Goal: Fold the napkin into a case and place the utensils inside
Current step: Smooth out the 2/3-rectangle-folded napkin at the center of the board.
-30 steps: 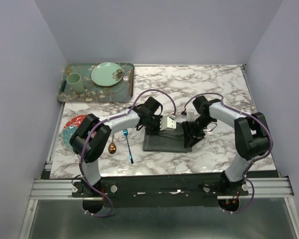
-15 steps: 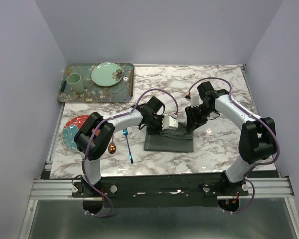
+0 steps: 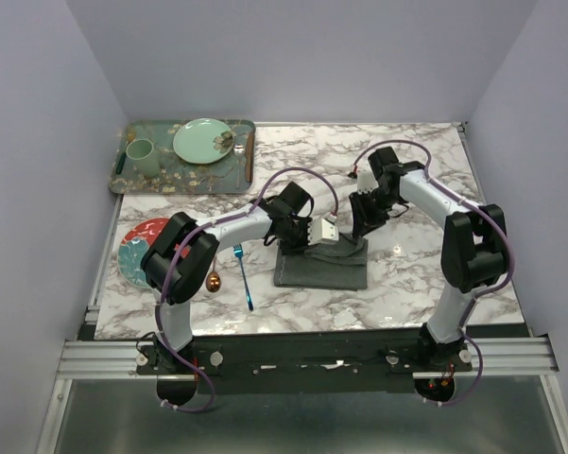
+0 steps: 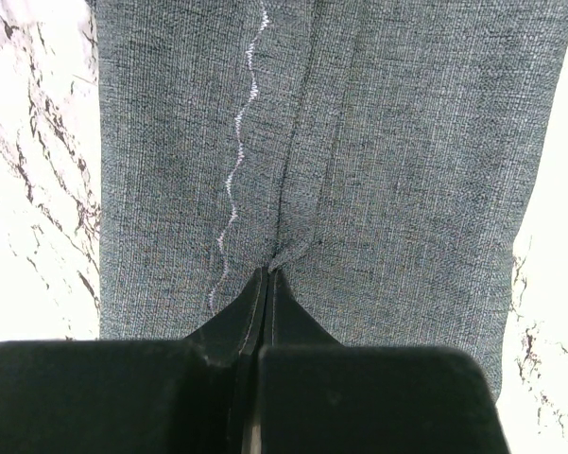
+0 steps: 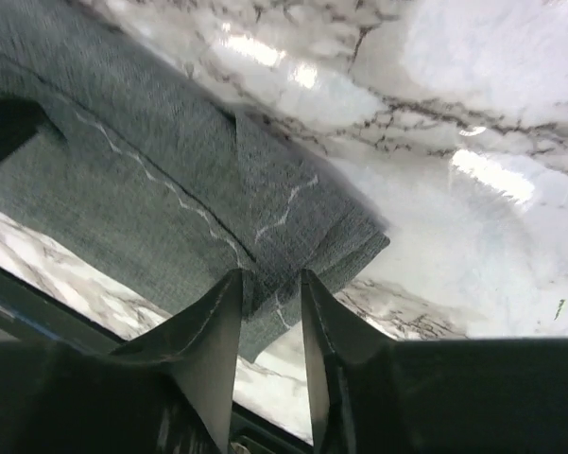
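The napkin [image 3: 321, 270] lies folded into a narrow dark grey band at mid-table. My left gripper [image 3: 305, 246] is at its far left edge. In the left wrist view this gripper [image 4: 267, 274] is shut, pinching a small pucker of the napkin [image 4: 378, 142]. My right gripper [image 3: 359, 236] is at the far right corner. In the right wrist view this gripper [image 5: 269, 284] is partly open above the layered edge of the napkin [image 5: 170, 170]. The blue fork [image 3: 245, 280] and the copper spoon [image 3: 213, 281] lie on the marble left of the napkin.
A patterned green tray [image 3: 132, 182] at the back left carries a green cup [image 3: 140, 156], a green plate [image 3: 203, 140] and a brown-handled utensil [image 3: 249, 156]. A red and blue plate [image 3: 135, 244] sits at the left edge, partly under the left arm.
My right gripper has moved from the napkin's near right part to its far right corner and is opening its jaws above the cloth. The left gripper has stayed put.
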